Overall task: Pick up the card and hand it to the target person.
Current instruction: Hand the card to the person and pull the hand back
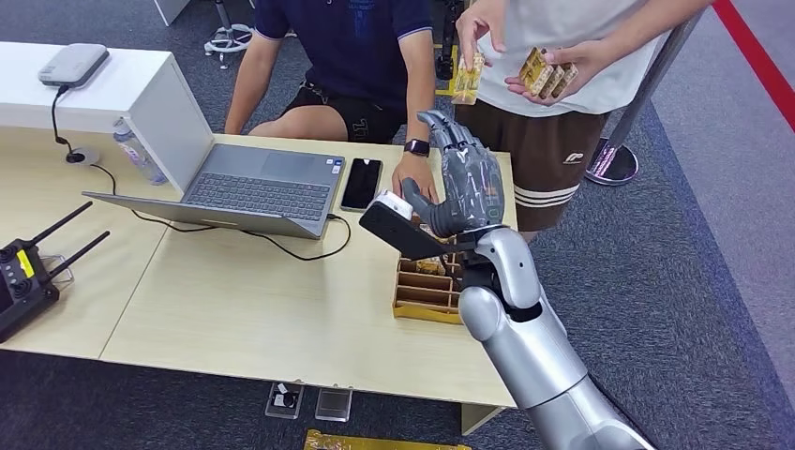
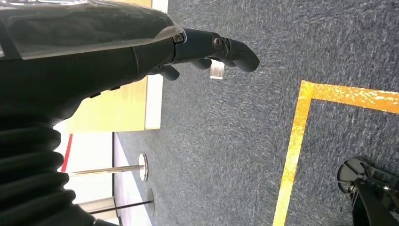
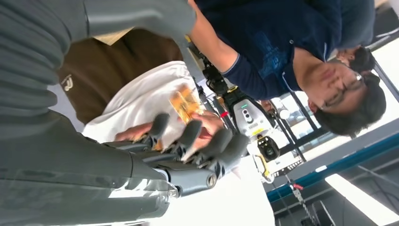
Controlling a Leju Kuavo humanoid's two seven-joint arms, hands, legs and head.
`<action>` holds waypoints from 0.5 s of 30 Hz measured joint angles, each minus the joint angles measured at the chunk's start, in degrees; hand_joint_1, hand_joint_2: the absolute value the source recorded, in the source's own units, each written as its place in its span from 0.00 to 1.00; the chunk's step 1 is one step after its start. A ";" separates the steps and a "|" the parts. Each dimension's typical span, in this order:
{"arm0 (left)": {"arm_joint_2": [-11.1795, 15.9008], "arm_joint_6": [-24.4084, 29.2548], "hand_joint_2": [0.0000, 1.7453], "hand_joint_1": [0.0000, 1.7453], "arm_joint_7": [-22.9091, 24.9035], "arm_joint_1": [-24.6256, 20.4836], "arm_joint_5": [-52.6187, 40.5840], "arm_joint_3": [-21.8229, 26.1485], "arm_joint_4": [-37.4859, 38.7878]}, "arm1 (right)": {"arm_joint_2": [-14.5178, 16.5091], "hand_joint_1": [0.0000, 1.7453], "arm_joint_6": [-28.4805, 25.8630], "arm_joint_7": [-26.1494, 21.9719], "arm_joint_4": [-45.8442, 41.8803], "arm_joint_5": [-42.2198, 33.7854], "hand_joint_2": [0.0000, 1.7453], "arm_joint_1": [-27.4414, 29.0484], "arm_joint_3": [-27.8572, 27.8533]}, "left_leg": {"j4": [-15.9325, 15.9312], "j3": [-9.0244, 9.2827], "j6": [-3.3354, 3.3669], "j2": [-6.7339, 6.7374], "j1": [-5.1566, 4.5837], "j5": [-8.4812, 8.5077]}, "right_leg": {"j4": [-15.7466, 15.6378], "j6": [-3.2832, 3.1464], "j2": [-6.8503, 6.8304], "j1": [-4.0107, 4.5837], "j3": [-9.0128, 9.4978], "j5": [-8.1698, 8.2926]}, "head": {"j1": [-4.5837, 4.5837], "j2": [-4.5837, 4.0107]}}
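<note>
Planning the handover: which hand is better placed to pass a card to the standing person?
Right. The right hand is raised above the table, near the standing person; its fingers hold no card. The left hand hangs over the carpet.

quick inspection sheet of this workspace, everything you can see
surface: light wooden table, front part bare
job's things: compartmented card tray at the table's right end; standing person holds gold cards; no card in a robot hand
clutter: open laptop, phone, black controller, water bottle
robot hands: right robot hand raised above the tray, toward the people; left robot hand hangs over carpet, holding nothing
cables: black laptop cable looping across the table
surroundings: blue carpet, seated person, stanchion base, yellow floor tape
</note>
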 joint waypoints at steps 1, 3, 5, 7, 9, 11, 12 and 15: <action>-0.09 0.09 0.00 0.00 0.03 0.02 0.15 0.15 -0.04 | -0.95 0.78 -0.47 -0.52 -1.89 -1.10 1.00 1.70 -1.80 | 0.00 0.00 0.00 -0.04 0.00 0.01 | -0.01 0.00 -0.04 0.00 0.01 0.00 | 0.00 0.00; -0.27 0.35 0.00 0.00 0.08 0.05 0.40 0.41 -0.10 | -2.73 0.72 -1.25 -1.87 -4.83 -2.69 1.00 4.94 -5.38 | -0.02 0.01 0.01 -0.12 0.02 0.03 | -0.09 0.01 -0.12 0.02 0.07 0.01 | 0.00 0.00; -0.45 0.60 0.00 0.00 0.10 0.12 0.70 0.72 -0.14 | -4.21 0.72 -1.85 -3.09 -6.54 -4.56 1.00 8.14 -9.35 | 0.00 0.02 0.02 -0.13 0.01 0.02 | -0.09 0.02 -0.13 0.01 0.09 0.00 | 0.00 0.00; -0.56 0.66 0.00 0.00 0.18 0.21 1.02 1.06 -0.16 | -5.12 0.73 -1.55 -3.91 -6.77 -8.35 1.00 11.10 -13.91 | 0.03 0.01 0.02 -0.14 -0.01 -0.01 | -0.06 0.02 -0.13 -0.01 0.09 -0.03 | 0.00 0.00; -0.61 0.60 0.00 0.00 0.42 0.31 1.23 1.30 -0.18 | -6.27 0.75 -0.88 -4.87 -5.04 -12.36 1.00 13.99 -19.28 | 0.01 0.03 0.02 -0.16 0.00 0.00 | -0.12 0.02 -0.15 0.00 0.13 -0.01 | 0.00 0.00; -0.66 0.51 0.00 0.00 0.66 0.40 1.28 1.39 -0.22 | -7.67 0.75 -0.86 -6.20 -1.36 -15.72 1.00 16.53 -25.28 | -0.09 0.07 0.03 -0.25 0.01 0.06 | -0.25 0.02 -0.24 0.01 0.21 0.03 | 0.00 0.00; -0.68 0.46 0.00 0.00 0.72 0.43 1.25 1.36 -0.23 | -8.15 0.73 -0.88 -7.40 0.84 -17.07 1.00 17.26 -27.92 | -0.09 0.09 0.03 -0.29 0.01 0.06 | -0.27 0.02 -0.28 0.01 0.25 0.02 | 0.00 0.00; -0.69 0.24 0.00 0.00 0.84 0.46 1.02 1.18 -0.27 | -9.48 0.70 -1.21 -8.55 7.67 -19.74 1.00 18.80 -34.88 | -0.02 0.12 0.04 -0.21 0.01 -0.02 | -0.21 0.03 -0.20 0.00 0.24 -0.01 | 0.00 0.00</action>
